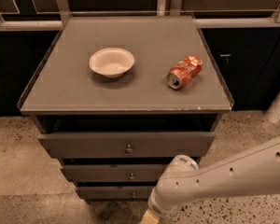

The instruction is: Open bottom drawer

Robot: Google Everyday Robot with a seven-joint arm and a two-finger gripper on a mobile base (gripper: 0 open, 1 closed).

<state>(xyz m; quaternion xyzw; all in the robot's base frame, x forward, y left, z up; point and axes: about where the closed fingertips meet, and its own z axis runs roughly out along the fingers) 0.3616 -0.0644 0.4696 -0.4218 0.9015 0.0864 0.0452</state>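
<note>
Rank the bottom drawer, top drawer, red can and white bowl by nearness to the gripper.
The gripper sits low, before the cabinet.
1. Slim dark grey bottom drawer, just left.
2. Wide grey top drawer, higher up.
3. Crushed red soda can and round white bowl, on top: too close to call.

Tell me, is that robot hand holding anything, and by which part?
Cannot be told. The gripper is cut off at the picture's lower edge, low before the bottom drawer, whose knob stands free.
</note>
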